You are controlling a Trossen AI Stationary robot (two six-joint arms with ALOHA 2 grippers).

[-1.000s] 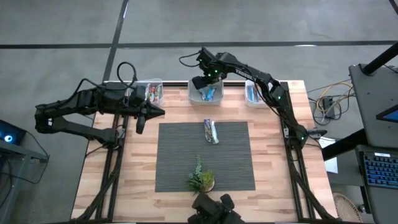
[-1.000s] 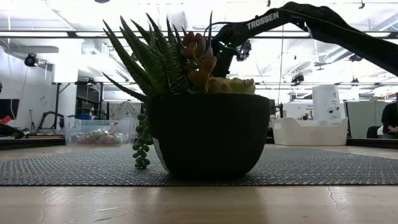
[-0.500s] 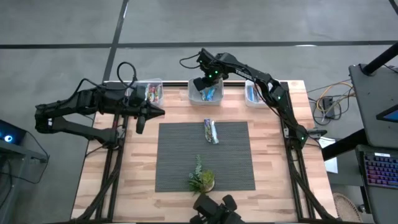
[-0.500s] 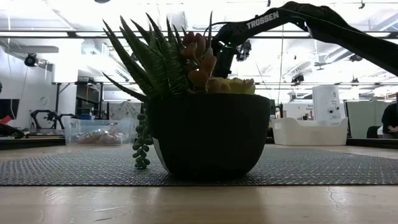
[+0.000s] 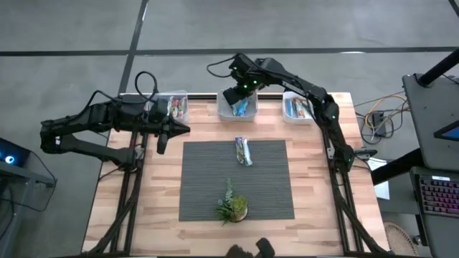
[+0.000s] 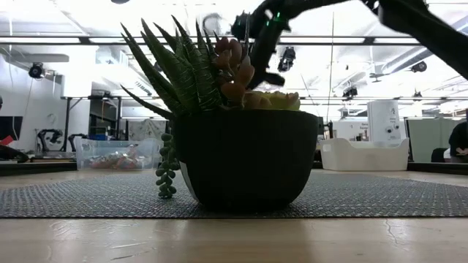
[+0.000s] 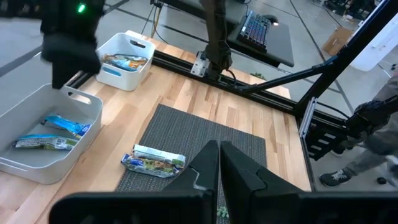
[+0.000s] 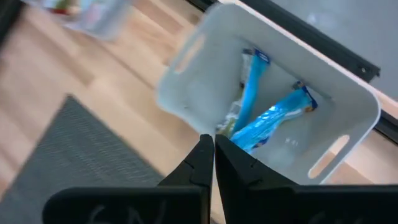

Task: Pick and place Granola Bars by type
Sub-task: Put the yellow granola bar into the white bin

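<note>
Two granola bars in white, green and blue wrappers lie side by side on the grey mat; the left wrist view shows these bars too. Blue-wrapped bars lie in the middle white bin. My right gripper hangs shut and empty above that bin's near rim, also seen in the high view. My left gripper waits shut and empty near the table's left edge, above the wood.
A clear bin with red and mixed bars stands at the far left, and a white bin with bars at the far right. A small potted plant sits on the mat's near part and fills the low view.
My right gripper has risen from inside the middle bin to above it and drawn slightly toward the mat. The bars on the mat and in the bins lie as before.
</note>
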